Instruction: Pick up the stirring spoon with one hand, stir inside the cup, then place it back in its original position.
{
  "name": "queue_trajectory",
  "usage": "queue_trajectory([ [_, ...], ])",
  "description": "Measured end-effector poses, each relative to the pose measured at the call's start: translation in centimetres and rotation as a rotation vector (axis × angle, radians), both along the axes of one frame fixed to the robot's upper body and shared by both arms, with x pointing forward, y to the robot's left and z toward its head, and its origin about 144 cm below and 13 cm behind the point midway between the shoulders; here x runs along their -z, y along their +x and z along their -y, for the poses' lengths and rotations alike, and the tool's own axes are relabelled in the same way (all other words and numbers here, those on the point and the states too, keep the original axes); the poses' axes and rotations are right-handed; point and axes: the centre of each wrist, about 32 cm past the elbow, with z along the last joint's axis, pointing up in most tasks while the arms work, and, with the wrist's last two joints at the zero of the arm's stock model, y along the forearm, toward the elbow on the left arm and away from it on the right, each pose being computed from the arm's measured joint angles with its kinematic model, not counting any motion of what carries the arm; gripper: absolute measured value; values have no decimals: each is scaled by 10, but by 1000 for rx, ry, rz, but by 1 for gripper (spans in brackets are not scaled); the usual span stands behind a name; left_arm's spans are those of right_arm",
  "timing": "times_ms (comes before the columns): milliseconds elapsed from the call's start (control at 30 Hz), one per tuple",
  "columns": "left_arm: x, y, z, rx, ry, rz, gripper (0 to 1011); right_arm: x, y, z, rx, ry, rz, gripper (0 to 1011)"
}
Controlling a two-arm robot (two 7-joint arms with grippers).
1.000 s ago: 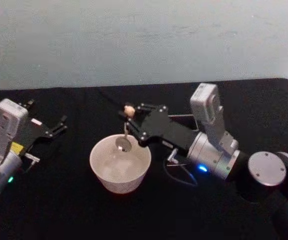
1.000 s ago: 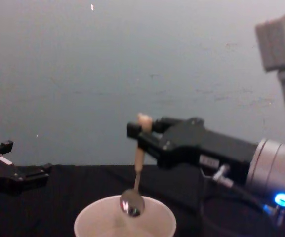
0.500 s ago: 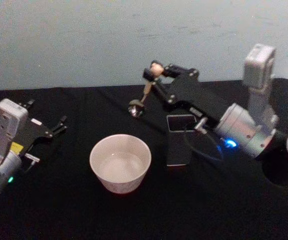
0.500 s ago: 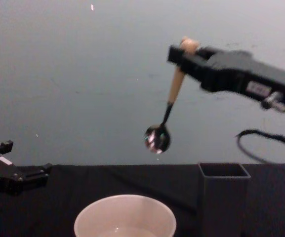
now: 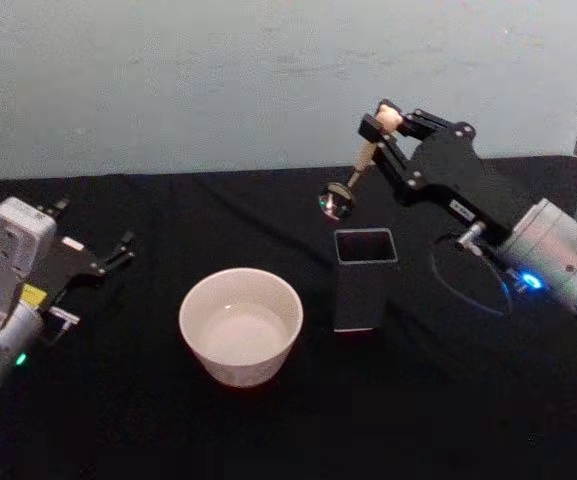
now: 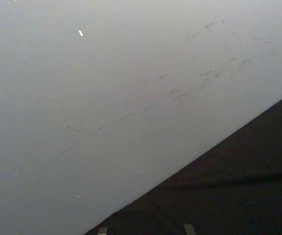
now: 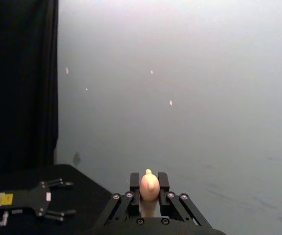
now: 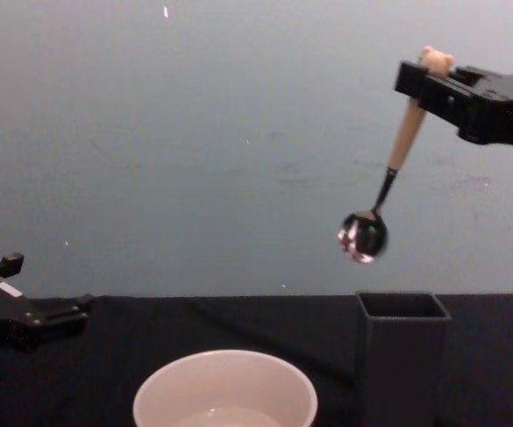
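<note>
Chest view: cup runs off the frame at 6 o'clock, base unseen, contents too faint to call. Holder loses its foot at 5. Right gripper clipped at 2 o'clock, left gripper at 8. Over on the right wrist view, the spoon: stem and bowl hidden behind the gripper.

Peach-handled stirring spoon aloft, tilted, bowl down; cream-white cup upright below, apart.
</note>
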Motion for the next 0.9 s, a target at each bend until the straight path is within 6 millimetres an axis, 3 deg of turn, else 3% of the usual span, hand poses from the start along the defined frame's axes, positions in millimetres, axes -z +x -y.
queue_trajectory([
  [467, 0, 0, 0, 0, 0, 0, 1001, 9, -10, 14, 45, -42, -68, 213],
  [900, 0, 0, 0, 0, 0, 0, 1001, 22, -10, 7, 77, -57, -160, 213],
])
